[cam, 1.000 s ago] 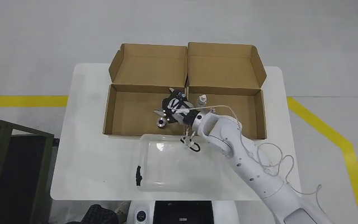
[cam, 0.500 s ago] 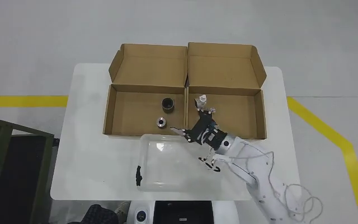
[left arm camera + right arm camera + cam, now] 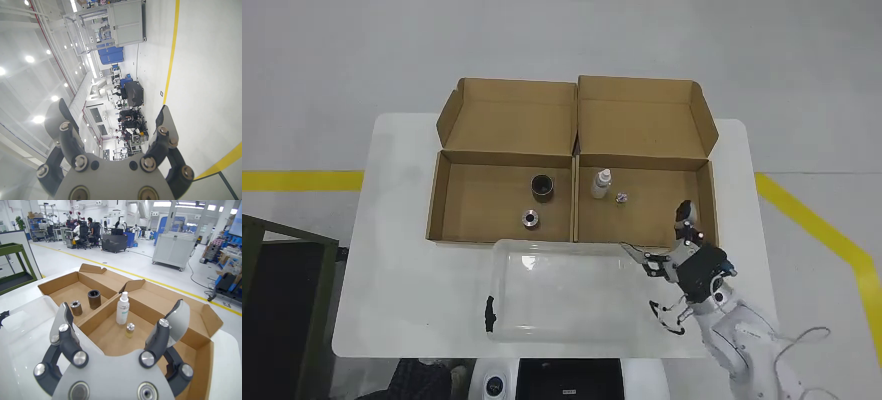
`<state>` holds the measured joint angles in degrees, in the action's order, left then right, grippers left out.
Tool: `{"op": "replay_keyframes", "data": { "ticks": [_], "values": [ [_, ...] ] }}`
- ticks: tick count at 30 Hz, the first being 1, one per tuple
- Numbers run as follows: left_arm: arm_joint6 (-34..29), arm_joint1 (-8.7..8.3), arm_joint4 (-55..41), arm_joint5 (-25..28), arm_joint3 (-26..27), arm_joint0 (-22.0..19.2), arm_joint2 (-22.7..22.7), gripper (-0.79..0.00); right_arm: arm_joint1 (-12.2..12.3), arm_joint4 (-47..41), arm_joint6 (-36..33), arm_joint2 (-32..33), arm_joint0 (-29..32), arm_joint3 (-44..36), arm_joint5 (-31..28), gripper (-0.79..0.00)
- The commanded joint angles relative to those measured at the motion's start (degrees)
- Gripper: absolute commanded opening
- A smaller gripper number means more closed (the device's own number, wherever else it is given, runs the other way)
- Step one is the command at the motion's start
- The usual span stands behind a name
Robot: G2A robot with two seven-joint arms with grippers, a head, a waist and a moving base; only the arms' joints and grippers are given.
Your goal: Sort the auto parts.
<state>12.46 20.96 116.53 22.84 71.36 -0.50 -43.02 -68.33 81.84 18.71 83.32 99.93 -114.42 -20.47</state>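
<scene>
- Parts lie sorted: dark bushing [image 3: 541,186] and steel collar [image 3: 530,218] in the left box [image 3: 432,205]; spray bottle [image 3: 600,183] and small vial [image 3: 621,197] in the right box [image 3: 709,200].
- Right gripper [image 3: 654,230], spread wide and empty, hangs over that box's front wall, beside the clear bin [image 3: 504,300].
- Left gripper [image 3: 113,104]: also wide, empty.
- Bin looks emptied; lift straight before swinging, sparing the cardboard.

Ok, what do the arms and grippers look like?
The right arm is white with a thin white cable alongside. Both the right gripper and left gripper have a grey metal plate, black linkages, silver bolts, two curved grey fingers with dark pads.
</scene>
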Motion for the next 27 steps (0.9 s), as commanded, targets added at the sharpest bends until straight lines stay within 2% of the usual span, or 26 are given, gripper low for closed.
{"op": "replay_keyframes", "data": {
  "ticks": [1,6,12,27],
  "values": [
    [0.0,0.0,0.0,0.0,0.0,0.0,0.0,0.0,0.15,-0.11,1.97,2.1,2.8,-0.39,0.94,0.0],
    [0.0,0.0,0.0,0.0,0.0,0.0,0.0,0.0,0.41,-2.08,5.67,6.54,7.44,-0.34,1.58,0.0],
    [0.0,0.0,0.0,0.0,0.0,0.0,0.0,0.0,0.63,-3.94,7.12,10.29,10.16,0.02,0.89,0.0],
    [0.0,0.0,0.0,0.0,0.0,0.0,0.0,-0.001,0.68,-3.89,6.19,11.11,10.72,-0.41,0.89,0.0]
  ]
}}
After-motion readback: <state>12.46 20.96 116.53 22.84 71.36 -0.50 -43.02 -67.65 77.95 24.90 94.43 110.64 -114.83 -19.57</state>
